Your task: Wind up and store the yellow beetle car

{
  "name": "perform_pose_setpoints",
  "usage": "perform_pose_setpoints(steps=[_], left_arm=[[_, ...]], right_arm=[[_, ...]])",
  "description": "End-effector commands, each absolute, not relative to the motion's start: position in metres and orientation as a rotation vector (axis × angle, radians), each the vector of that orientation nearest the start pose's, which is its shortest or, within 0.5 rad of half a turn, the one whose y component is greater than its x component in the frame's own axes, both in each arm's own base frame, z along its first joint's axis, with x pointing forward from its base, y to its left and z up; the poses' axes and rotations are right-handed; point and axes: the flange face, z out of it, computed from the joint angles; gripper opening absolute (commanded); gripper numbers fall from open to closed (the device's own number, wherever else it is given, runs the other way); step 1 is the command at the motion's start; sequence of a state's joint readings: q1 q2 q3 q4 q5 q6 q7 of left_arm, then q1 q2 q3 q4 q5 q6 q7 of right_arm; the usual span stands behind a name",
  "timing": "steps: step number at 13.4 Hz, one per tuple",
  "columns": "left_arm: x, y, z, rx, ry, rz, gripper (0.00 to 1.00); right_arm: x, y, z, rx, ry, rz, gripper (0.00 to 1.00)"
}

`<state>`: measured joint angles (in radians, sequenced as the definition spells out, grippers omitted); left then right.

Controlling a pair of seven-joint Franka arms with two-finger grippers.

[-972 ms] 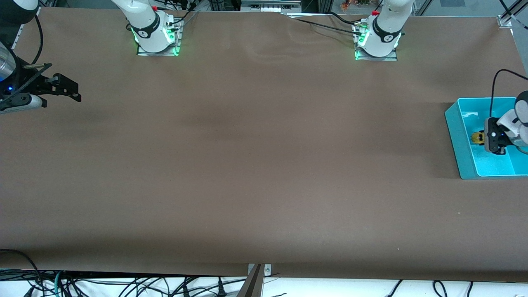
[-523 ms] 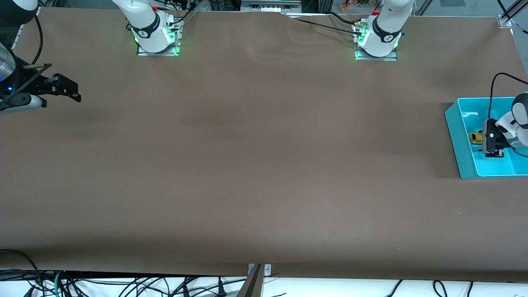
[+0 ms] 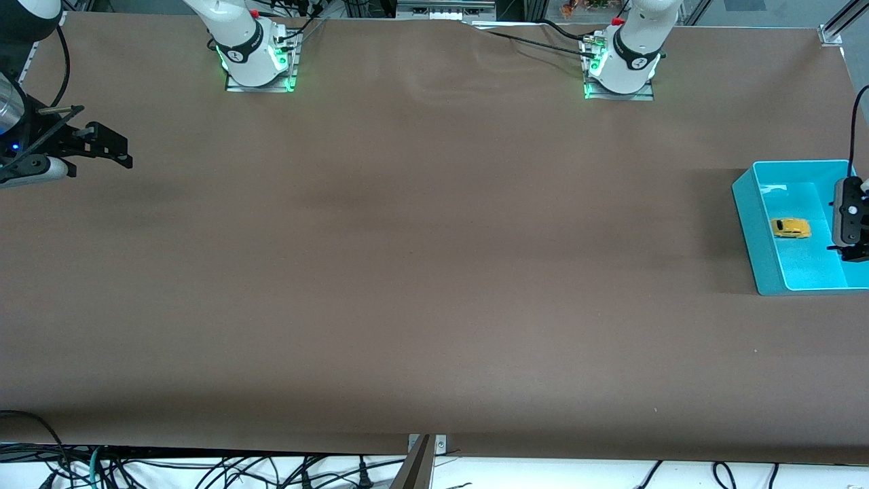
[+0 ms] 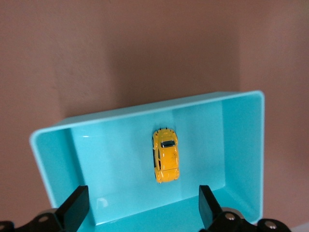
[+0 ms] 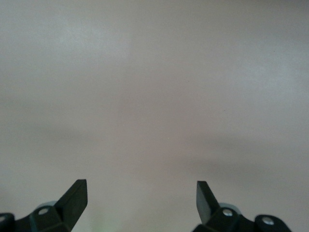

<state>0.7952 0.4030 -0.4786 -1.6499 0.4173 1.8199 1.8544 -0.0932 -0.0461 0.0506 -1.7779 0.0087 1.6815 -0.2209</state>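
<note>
A: Item one, the car (image 3: 790, 228) (image 4: 165, 161). Where do we list it?

B: We log it inside the teal bin (image 3: 752, 227) (image 4: 244, 145), resting on the bin floor on its wheels, apart from all four walls. It sits below and just ahead of the left tool (image 4: 145, 205), which touches nothing.

A: State of that left tool (image 3: 853, 252)?

B: We record its fingers (image 4: 75, 207) spread wide with nothing between them, hanging over the bin, toward the bin's end away from the car.

A: The bin itself?

B: On the bench (image 3: 434, 272) at the left arm's end, partly cut off by the edge of the front view. We see only the car in it.

A: Item two, the right tool (image 3: 112, 146) (image 5: 142, 200).

B: We list it as waiting over the bench at the right arm's end, well apart from the bin. Its fingers (image 5: 76, 194) stand parted and hold nothing; under them we see only bare bench surface (image 5: 154, 96).
</note>
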Motion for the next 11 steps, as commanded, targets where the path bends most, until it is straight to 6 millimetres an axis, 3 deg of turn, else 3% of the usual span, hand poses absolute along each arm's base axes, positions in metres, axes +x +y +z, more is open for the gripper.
perform_pose_setpoints(steps=[1, 3, 6, 8, 9, 10, 11], left_arm=[[0.608, 0.204, 0.435, -2.236, 2.267, 0.409, 1.0], [0.616, 0.143, 0.458, -2.356, 2.155, 0.424, 1.0], [0.619, 0.07, 0.472, -2.662, 1.883, 0.331, 1.0], [0.616, 0.017, 0.481, -2.755, 1.713, 0.38, 1.0], [0.614, -0.005, 0.491, -2.807, 1.576, 0.37, 1.0], [0.604, -0.046, 0.512, -2.797, 1.486, 0.349, 1.0], [0.594, -0.074, 0.529, -2.824, 1.358, 0.324, 1.0]], right_arm=[[0.545, -0.025, 0.566, -3.125, -0.264, 0.087, 1.0], [0.545, -0.025, 0.566, -3.125, -0.264, 0.087, 1.0], [0.545, -0.024, 0.566, -3.125, -0.267, 0.087, 1.0], [0.545, -0.025, 0.567, -3.126, -0.264, 0.084, 1.0], [0.545, -0.025, 0.567, -3.126, -0.264, 0.084, 1.0], [0.545, -0.025, 0.567, -3.126, -0.264, 0.084, 1.0], [0.545, -0.024, 0.567, -3.126, -0.267, 0.082, 1.0]])
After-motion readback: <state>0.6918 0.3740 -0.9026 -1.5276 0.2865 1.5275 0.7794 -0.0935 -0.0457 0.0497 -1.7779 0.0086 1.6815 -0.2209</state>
